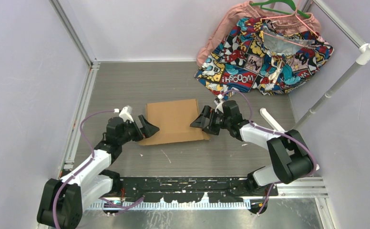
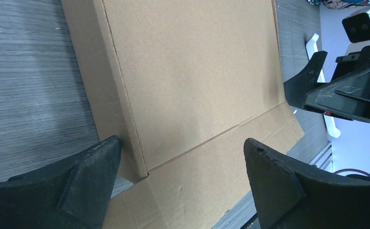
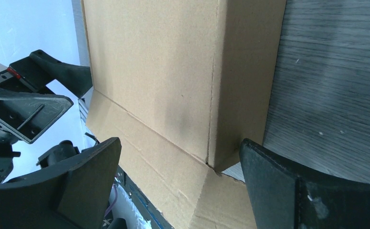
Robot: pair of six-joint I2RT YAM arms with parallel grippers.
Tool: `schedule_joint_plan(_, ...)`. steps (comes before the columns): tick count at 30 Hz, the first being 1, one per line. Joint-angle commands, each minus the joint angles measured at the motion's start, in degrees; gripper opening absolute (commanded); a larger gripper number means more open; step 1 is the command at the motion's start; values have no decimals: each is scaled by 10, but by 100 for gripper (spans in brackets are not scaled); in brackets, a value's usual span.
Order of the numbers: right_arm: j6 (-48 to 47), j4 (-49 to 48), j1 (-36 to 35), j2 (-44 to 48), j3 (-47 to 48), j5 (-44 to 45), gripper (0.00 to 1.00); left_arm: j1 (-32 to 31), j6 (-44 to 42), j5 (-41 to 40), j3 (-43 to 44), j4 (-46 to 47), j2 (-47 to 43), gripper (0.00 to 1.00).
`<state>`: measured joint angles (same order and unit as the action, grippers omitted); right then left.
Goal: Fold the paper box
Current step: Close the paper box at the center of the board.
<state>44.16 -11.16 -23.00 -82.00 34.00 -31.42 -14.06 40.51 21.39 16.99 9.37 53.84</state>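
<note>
The paper box [image 1: 173,121] is plain brown cardboard lying flat in the middle of the grey table, its creased flaps spread at the near edge. My left gripper [image 1: 148,128] sits at its left near corner, open, nothing between its fingers. My right gripper [image 1: 200,122] sits at the right near corner, also open and empty. In the left wrist view the cardboard [image 2: 192,71] fills the space past the wide-apart jaws of the left gripper [image 2: 182,143]. The right wrist view shows the box [image 3: 164,71] with a side flap slightly raised, beyond the right gripper [image 3: 179,143].
A colourful comic-print cloth [image 1: 264,52] on a green hanger [image 1: 281,7], with pink fabric [image 1: 221,33] behind, lies at the back right. A white pipe [image 1: 335,86] slants along the right wall. A small white bar [image 1: 271,119] lies right of the box. Metal rails [image 1: 80,114] line the left side.
</note>
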Motion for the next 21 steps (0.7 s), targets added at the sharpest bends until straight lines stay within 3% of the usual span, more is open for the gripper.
schedule_joint_plan(1,6,-25,2,14,-3,-7,100,4,4,21,-2,11,-3,100)
schedule_joint_plan(21,6,-23,2,17,-1,-11,100,4,12,32,-20,-6,-39,100)
